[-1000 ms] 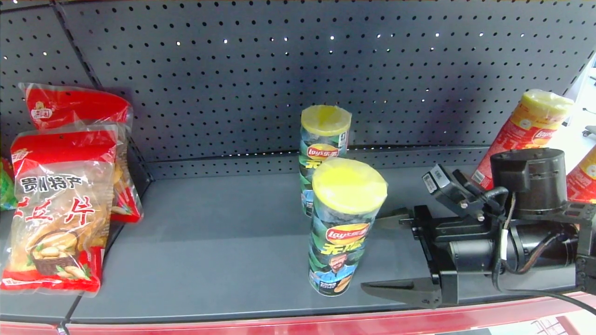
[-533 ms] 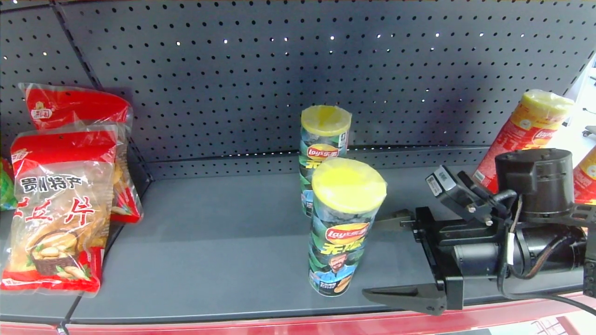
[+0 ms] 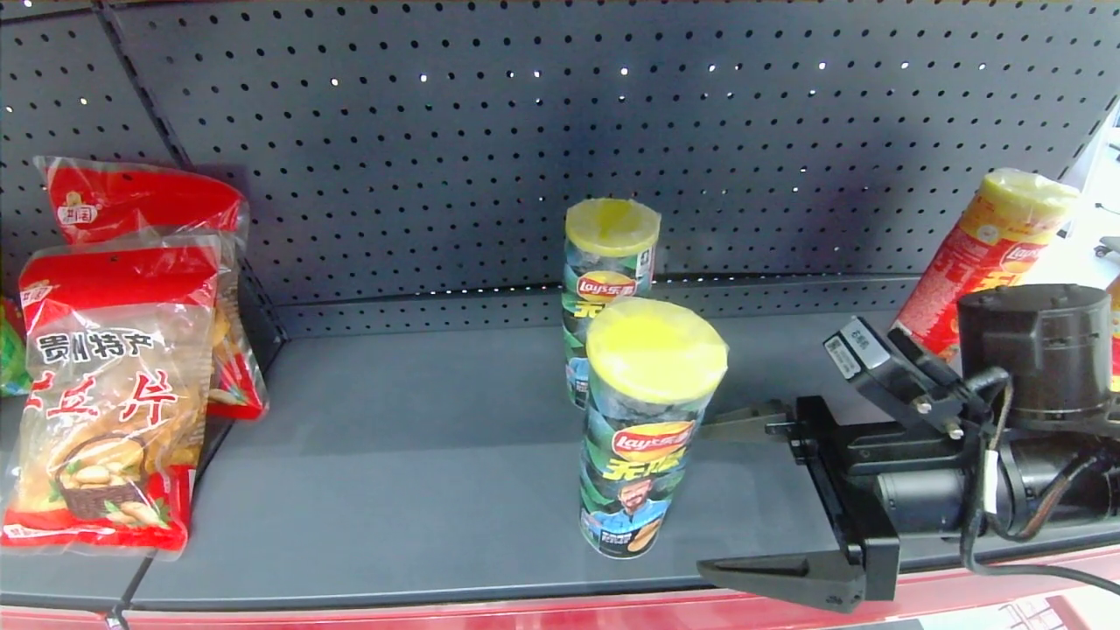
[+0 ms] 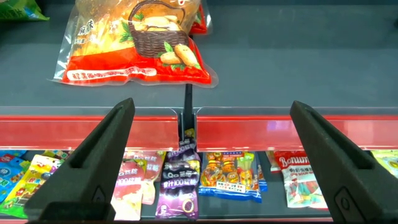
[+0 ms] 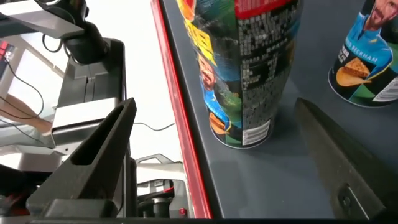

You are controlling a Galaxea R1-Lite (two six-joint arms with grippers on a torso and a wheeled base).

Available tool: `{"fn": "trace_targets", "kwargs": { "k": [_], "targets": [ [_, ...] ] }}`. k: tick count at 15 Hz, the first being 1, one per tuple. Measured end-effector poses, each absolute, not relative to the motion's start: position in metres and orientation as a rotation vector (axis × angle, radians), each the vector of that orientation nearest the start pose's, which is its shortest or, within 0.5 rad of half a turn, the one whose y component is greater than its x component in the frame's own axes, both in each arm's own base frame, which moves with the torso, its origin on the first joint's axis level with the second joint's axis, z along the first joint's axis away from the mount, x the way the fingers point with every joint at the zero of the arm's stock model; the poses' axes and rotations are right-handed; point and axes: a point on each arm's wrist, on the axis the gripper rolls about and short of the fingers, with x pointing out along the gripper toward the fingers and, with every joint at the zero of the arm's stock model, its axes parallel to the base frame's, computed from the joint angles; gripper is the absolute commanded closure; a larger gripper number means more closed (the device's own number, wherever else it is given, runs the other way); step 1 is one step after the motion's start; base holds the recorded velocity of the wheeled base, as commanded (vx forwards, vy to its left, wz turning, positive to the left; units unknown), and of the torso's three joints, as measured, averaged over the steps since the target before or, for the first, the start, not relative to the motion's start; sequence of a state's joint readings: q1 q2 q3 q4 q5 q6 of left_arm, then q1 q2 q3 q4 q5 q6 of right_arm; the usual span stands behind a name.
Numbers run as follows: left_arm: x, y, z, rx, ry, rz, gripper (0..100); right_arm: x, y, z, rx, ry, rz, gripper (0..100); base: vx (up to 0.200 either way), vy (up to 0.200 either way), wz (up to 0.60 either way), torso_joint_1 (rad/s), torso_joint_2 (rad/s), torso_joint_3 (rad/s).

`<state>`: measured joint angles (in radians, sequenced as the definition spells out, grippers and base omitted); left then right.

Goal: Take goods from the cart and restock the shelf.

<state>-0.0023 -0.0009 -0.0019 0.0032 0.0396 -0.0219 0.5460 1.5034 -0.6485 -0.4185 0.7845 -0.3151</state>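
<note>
Nearest, before the red front edge (image 3: 525, 612) of the shelf (image 3: 394, 455), the left gripper (image 4: 211, 104) hung with its jaws wide apart and nothing between them, facing the shelf's left end, where a bag of potato crisps (image 4: 134, 43) lay. At the right end of the same edge the right gripper (image 3: 703, 498) was level with the shelf surface. Its jaws were spread, one fingertip in front of the front can (image 3: 652, 420) and the other behind it, neither touching the wall.

The front can (image 5: 245, 68) stood upright close to the front edge, about midway along the shelf. It appeared placed rather than held. Directly behind it, near the back edge, stood the rear can (image 3: 610, 262) of the same green pattern. A red can (image 3: 980, 254) leaned at the far right end, and red bags (image 3: 105, 385) stood at the left end against the pegboard back (image 3: 437, 157).

Handling, as judged: the can is probably a light paperboard tube, stiff along its length but easily dented by a hard squeeze. The glossy sleeve may slip, and the thin yellow lid offers no purchase. Being tall and narrow, it should topple readily if nudged high. The best hold would be across the diameter at mid-height, with moderate pressure.
</note>
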Motion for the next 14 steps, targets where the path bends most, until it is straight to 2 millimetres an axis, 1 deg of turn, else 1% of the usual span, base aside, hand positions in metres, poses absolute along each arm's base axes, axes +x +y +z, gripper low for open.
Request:
{"fn": "trace_targets", "kwargs": {
  "k": [5,10,14],
  "targets": [
    [-0.023,0.001,0.076,-0.022,0.000,0.036,0,0.190,0.134,0.176,-0.204,0.256,1.375,0,0.000,0.000,0.00,0.000,0.00,0.000],
    [-0.023,0.001,0.076,-0.022,0.000,0.039,0,0.199,0.139,0.185,-0.211,0.219,1.367,0,0.000,0.000,0.00,0.000,0.00,0.000],
    [-0.023,0.001,0.076,-0.022,0.000,0.038,0,0.197,0.141,0.187,-0.212,0.212,1.382,0,0.000,0.000,0.00,0.000,0.00,0.000]
  ]
}}
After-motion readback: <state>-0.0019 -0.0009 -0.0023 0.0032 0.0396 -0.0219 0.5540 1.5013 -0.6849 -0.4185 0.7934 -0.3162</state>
